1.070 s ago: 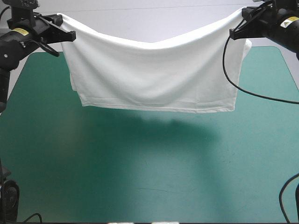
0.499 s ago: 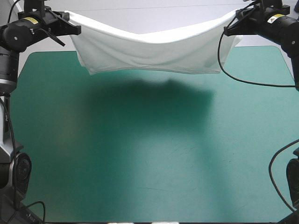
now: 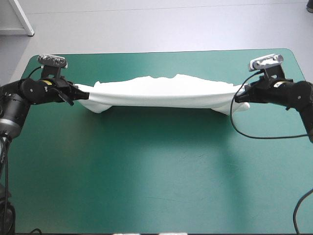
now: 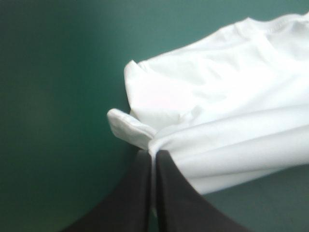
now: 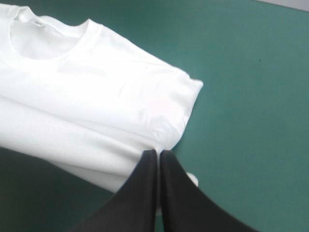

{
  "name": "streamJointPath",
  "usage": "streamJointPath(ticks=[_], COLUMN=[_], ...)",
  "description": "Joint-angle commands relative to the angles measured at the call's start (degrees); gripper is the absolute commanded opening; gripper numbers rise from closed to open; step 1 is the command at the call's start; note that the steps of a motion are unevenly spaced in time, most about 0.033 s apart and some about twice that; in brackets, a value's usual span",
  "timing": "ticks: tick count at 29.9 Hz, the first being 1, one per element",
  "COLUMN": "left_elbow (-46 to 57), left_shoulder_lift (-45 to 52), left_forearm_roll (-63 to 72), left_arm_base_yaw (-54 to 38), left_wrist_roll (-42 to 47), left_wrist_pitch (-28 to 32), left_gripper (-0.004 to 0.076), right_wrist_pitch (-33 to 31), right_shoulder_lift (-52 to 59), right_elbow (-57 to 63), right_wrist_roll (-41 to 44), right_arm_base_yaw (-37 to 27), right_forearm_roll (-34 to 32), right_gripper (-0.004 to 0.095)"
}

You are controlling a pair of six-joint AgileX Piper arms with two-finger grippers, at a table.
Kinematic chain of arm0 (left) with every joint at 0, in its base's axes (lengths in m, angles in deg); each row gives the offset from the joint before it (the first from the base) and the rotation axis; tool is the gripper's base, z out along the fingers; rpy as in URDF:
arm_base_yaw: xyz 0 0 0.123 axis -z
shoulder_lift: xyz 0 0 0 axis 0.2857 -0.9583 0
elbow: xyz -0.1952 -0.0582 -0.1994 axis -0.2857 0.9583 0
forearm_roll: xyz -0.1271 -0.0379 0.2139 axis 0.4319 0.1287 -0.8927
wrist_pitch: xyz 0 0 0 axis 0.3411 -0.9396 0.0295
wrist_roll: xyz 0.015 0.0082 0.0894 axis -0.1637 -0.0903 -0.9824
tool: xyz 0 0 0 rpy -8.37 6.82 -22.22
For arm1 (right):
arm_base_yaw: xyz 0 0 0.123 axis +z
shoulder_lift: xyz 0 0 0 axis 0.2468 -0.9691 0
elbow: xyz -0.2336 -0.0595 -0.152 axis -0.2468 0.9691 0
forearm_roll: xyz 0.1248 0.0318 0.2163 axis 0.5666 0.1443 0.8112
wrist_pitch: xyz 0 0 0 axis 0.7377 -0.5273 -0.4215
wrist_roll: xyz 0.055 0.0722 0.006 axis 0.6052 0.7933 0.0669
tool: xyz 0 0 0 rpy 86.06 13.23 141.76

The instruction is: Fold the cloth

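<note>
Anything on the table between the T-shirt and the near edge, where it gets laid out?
Nothing visible. The T-shirt is stretched between the left gripper and right gripper, both shut on it; the teal-green cover nearer than it shows no objects.

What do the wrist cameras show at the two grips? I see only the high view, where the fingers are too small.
Observer: In the left wrist view, the left gripper is shut on a bunched edge of the T-shirt; a small fold sticks out beside it.
Operator: And the right one?
Observer: The right gripper is shut on the T-shirt too, near a folded corner.
Operator: Is the collar visible?
Observer: Yes, the round collar lies ahead of the right gripper.
</note>
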Motion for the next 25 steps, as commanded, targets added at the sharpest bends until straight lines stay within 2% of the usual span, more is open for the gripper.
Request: streamJointPath(ticks=[1,9,16,25], left_elbow=[3.62,11.53,19.87,31.94], left_shoulder_lift=[5.9,11.22,16.02,17.3], left_forearm_roll=[0.7,0.87,0.71,1.09], left_arm_base_yaw=[-0.88,-1.12,-1.12,-1.12], left_wrist_roll=[-1.18,-1.33,-1.33,0.49], left_wrist_pitch=[1.95,-3.92,-4.8,-2.75], left_gripper=[0.0019,0.0019,0.0019,0.0019], right_wrist_pitch=[4.59,0.35,-0.79,0.67], right_shoulder_lift=[6.18,15.99,21.93,22.51], right_elbow=[5.08,16.57,28.4,36.42], right_wrist_roll=[-1.06,1.04,2.76,3.84], right_arm_base_yaw=[-2.15,-2.69,-2.69,-2.69], right_forearm_roll=[1.64,1.66,0.93,1.87], right_gripper=[-0.0014,-0.0013,-0.0013,-0.0013])
